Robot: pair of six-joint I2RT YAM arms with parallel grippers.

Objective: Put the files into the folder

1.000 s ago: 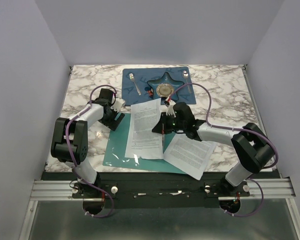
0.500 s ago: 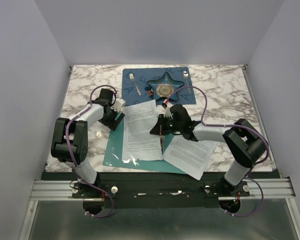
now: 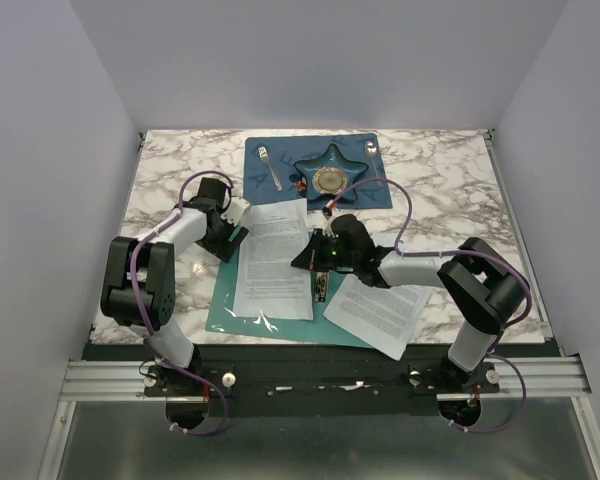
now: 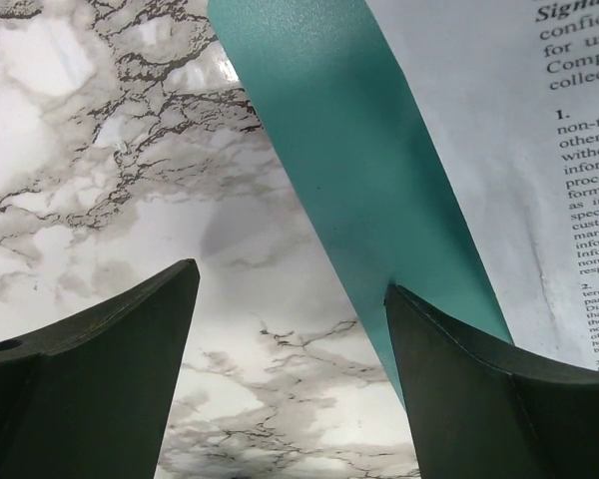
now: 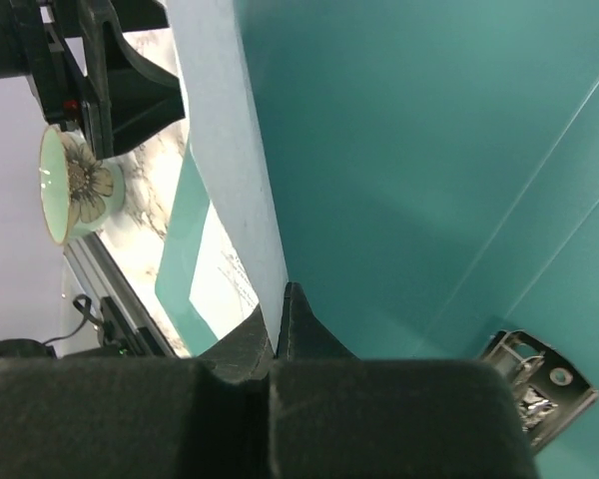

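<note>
Sheet (image 3: 275,258) dragged further left over folder (image 3: 227,295), right hand (image 5: 278,309) pinching it, left hand (image 4: 292,309) spread wide (at folder's edge).

One sheet (image 3: 273,258) on the folder (image 3: 228,298), second sheet (image 3: 380,312) across its right edge, placemat (image 3: 261,181) behind.

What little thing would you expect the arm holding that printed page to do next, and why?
Probably the right gripper should lower its sheet flat and let go. Its fingers pinch the sheet's edge, and the sheet already lies over the teal folder, near the clip. A second sheet waits, partly off the folder.
</note>
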